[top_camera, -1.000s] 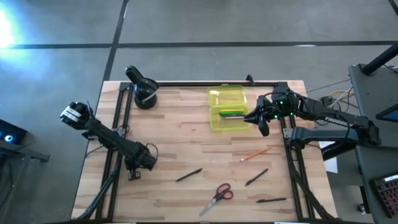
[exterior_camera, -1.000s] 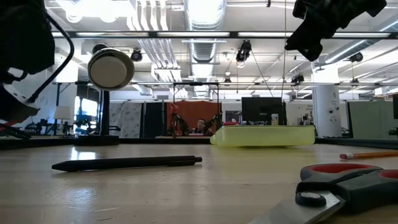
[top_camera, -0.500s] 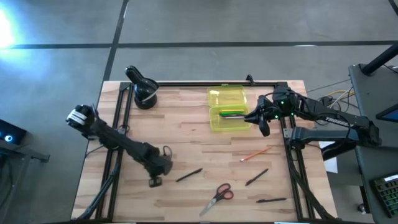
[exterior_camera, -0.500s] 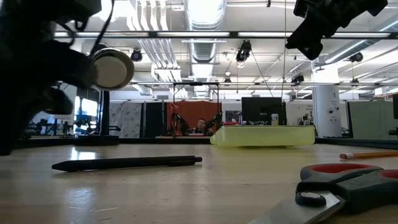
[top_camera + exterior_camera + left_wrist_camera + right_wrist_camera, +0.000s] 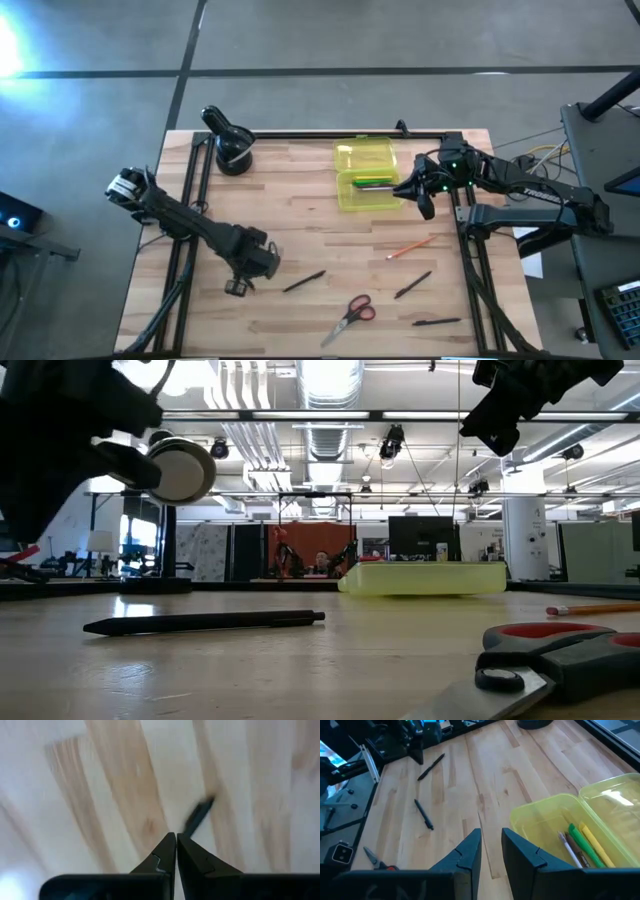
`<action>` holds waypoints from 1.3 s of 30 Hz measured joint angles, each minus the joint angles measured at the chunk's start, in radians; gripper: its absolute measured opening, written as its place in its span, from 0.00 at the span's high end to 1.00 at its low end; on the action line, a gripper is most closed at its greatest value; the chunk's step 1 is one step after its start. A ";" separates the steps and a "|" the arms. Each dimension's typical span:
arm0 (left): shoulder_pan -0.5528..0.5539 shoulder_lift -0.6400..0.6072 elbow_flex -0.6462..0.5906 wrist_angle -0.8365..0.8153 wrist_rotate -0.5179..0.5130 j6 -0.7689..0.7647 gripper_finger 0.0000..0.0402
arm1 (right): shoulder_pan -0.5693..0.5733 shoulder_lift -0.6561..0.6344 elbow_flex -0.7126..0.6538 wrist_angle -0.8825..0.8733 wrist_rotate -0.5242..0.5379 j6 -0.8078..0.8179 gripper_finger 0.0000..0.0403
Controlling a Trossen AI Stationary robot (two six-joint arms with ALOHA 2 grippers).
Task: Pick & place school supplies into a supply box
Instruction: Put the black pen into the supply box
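A few pens already lie in the supply box (image 5: 366,178) at upper centre; three black pens (image 5: 303,282), an orange pencil (image 5: 410,246) and the scissors (image 5: 350,316) remain on the surface (image 5: 300,220). The left pincer (image 5: 240,287) is closed and empty, while the right pincer (image 5: 424,207) is slightly parted and empty.

text: none legible | labels: none | brands: none | numbers: none | signs: none, any view
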 joint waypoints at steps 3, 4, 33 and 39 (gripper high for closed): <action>-0.003 -0.010 0.000 -0.057 0.000 0.064 0.99 | 0.000 0.000 0.000 0.000 0.000 0.003 0.83; -0.006 -0.011 0.000 -0.067 0.000 0.089 0.99 | 0.000 0.000 0.000 0.000 0.000 0.004 0.83; -0.042 -0.009 -0.200 0.088 -0.035 0.215 0.76 | 0.000 0.000 0.000 0.000 0.001 0.005 0.83; -0.062 -0.009 -0.216 0.128 0.005 0.213 0.76 | 0.000 0.000 0.000 0.000 0.001 0.011 0.83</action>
